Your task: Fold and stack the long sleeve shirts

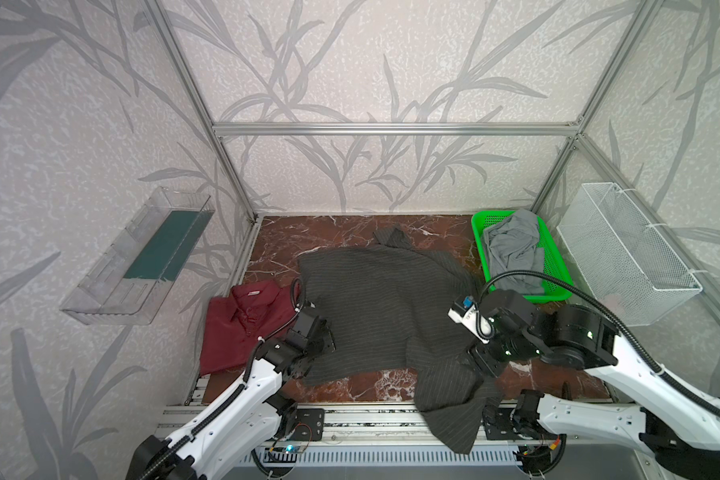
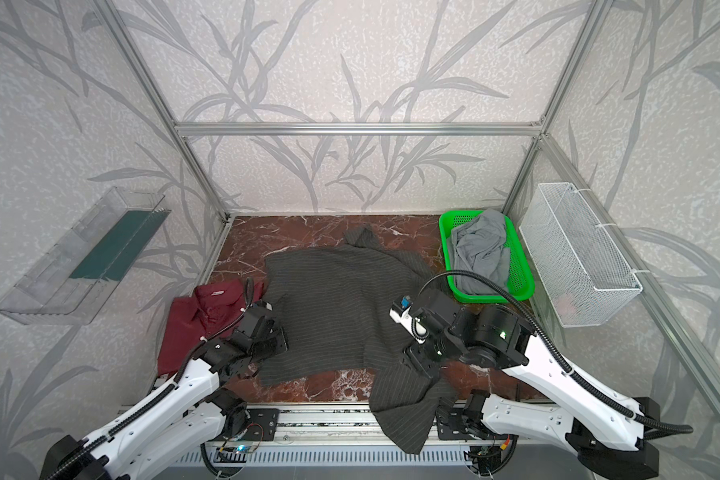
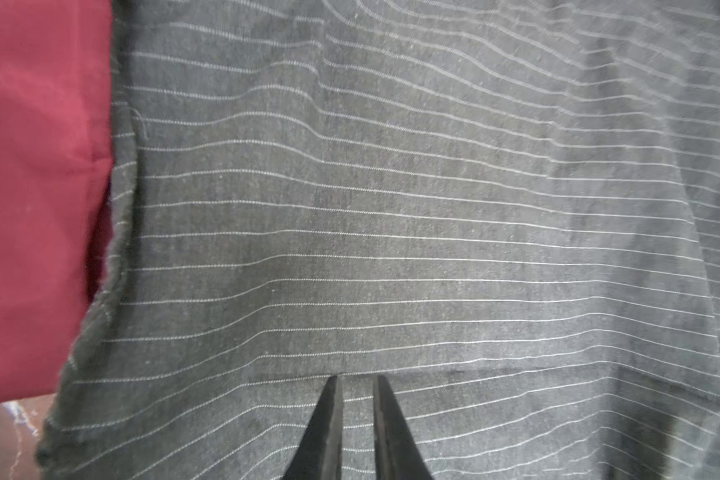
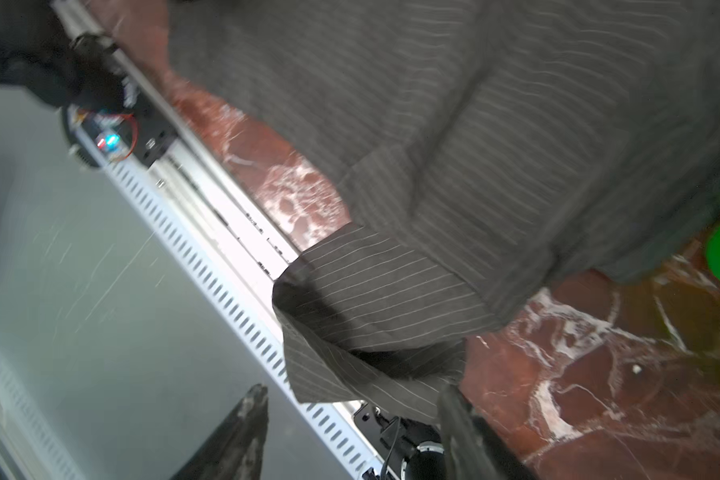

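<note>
Two arms reach in from the near edge over the aluminium rail (image 1: 371,417), and a sleeve (image 1: 449,399) of the charcoal pinstriped shirt (image 1: 375,307) spills off the red marble table (image 1: 362,386) and hangs across that rail between their bases; the right gripper (image 4: 353,390) hovers just above this sleeve with its fingers spread wide and nothing between them, the folded sleeve end lying just beyond the tips; the left gripper (image 3: 358,380) is down on the shirt's left side with its fingers drawn almost together, a thin strip of striped cloth showing in the gap, though whether that cloth is actually pinched cannot be told; the shirt's body lies spread over the middle of the table, rumpled, its collar end pointing to the right; touching its left edge lies the maroon shirt (image 1: 242,328), folded with its collar up, partly hidden behind the left arm; farther back on the right a green basket (image 1: 479,241) holds a crumpled light grey cloth (image 1: 514,249); a white wire basket (image 1: 624,253) hangs on the right wall and a clear plastic bin (image 1: 113,282) on the left.
</note>
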You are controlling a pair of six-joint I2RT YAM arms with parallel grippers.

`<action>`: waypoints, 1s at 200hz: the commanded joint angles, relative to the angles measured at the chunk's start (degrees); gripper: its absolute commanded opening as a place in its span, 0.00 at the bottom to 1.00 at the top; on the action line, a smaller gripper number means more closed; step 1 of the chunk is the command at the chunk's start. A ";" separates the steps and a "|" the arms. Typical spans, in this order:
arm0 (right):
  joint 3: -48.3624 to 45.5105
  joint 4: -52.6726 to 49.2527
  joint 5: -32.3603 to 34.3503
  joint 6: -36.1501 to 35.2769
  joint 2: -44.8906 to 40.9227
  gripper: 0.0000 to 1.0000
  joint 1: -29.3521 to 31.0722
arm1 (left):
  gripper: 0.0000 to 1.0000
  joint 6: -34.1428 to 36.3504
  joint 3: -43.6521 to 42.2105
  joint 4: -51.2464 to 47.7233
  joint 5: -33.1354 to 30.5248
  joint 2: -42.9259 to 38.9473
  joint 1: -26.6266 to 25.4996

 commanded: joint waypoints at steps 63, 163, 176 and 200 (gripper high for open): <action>-7.36 37.36 -6.19 8.26 30.47 0.52 -25.36 | 0.20 -0.05 3.89 3.90 1.02 13.47 5.68; -7.65 50.96 -0.71 27.73 50.59 0.58 -34.17 | 0.19 -0.44 13.88 1.70 1.24 31.81 10.49; -9.29 51.34 1.74 28.83 49.65 0.59 -36.26 | 0.18 0.12 15.65 1.59 1.70 34.61 11.48; -11.84 53.59 -0.28 28.67 47.64 0.58 -40.27 | 0.18 0.62 19.13 2.24 2.54 39.75 12.37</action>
